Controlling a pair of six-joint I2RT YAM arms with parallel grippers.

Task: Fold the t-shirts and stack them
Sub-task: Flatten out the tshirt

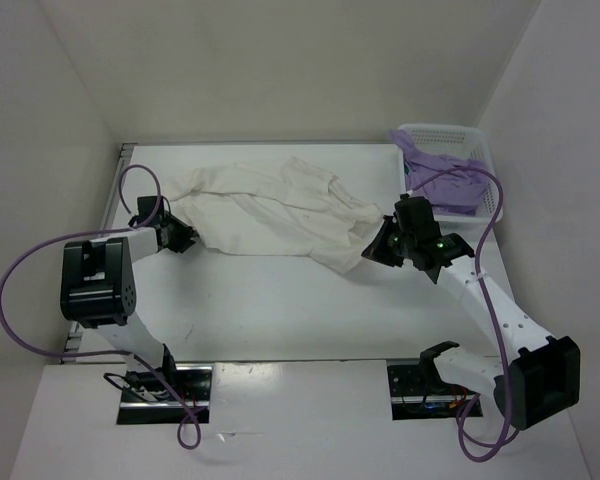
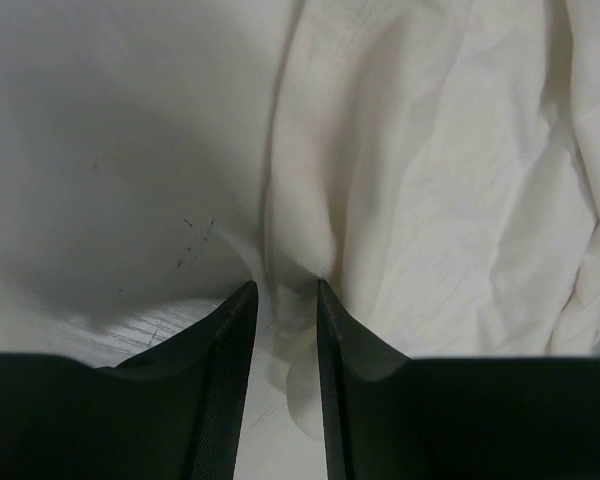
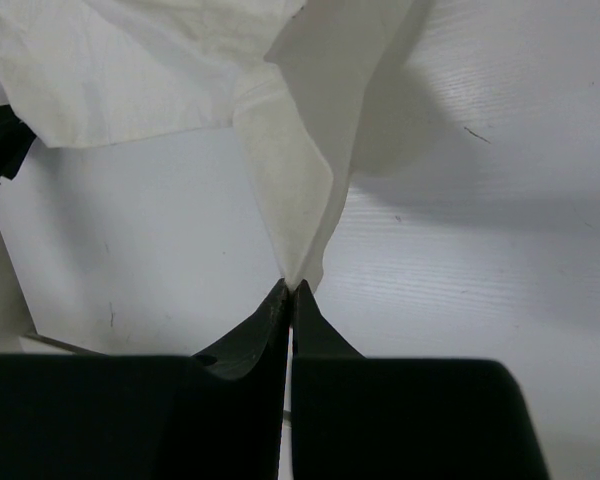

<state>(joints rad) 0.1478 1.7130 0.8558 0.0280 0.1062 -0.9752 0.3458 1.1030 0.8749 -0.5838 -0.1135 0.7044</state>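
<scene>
A white t-shirt (image 1: 280, 210) lies crumpled and stretched across the back half of the table. At its left end my left gripper (image 1: 187, 238) is low on the table. In the left wrist view its jaws (image 2: 286, 285) are narrowed on a bunched fold of the white cloth (image 2: 440, 200). My right gripper (image 1: 373, 250) is at the shirt's right end. In the right wrist view it (image 3: 292, 285) is shut on a pointed corner of the white cloth (image 3: 290, 200), lifted off the table. A light purple t-shirt (image 1: 445, 180) lies heaped in the basket.
A white perforated basket (image 1: 450, 131) stands at the back right corner, close behind the right arm. White walls enclose the table on the left, back and right. Purple cables loop from both arms.
</scene>
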